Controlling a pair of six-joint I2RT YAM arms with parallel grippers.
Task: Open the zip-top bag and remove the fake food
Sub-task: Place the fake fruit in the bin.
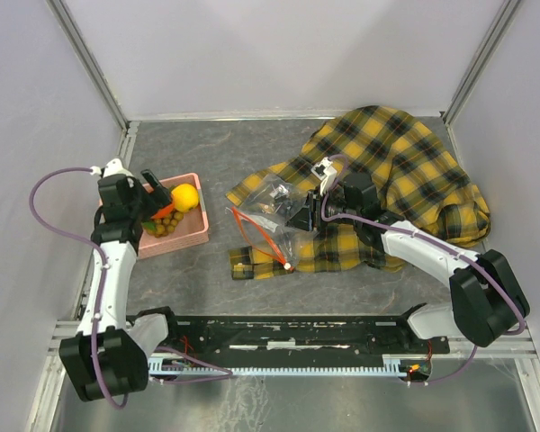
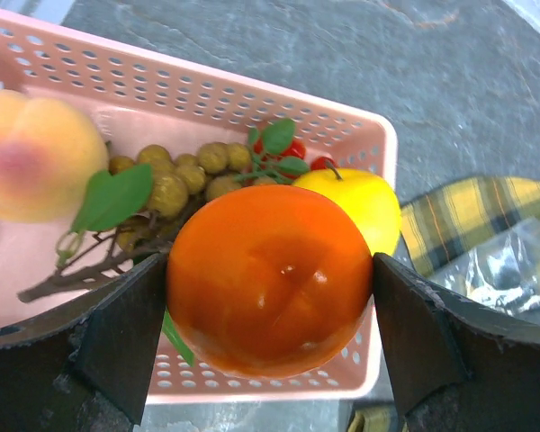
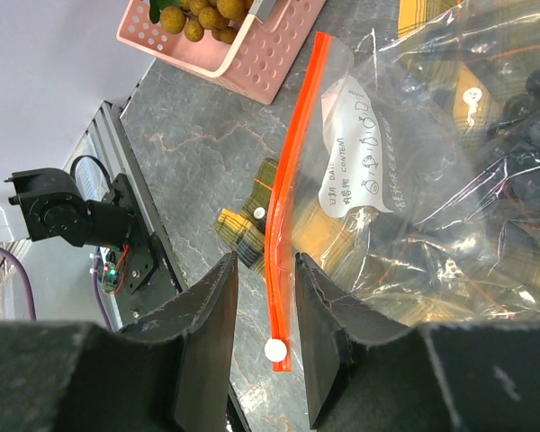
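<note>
left gripper (image 2: 270,301) clamped, right gripper (image 3: 265,346) barely open

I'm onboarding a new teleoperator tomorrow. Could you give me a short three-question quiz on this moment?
1. True or false: the left hand is empty.
2. What runs between the right hand's fingers in its wrist view? A) a peach B) the bag's red-orange zip strip C) a purple cable
3. Fill in: the grape bunch lies in the pink ____.
Key: 1 false, it grips an orange fruit. 2 B. 3 basket.
</note>
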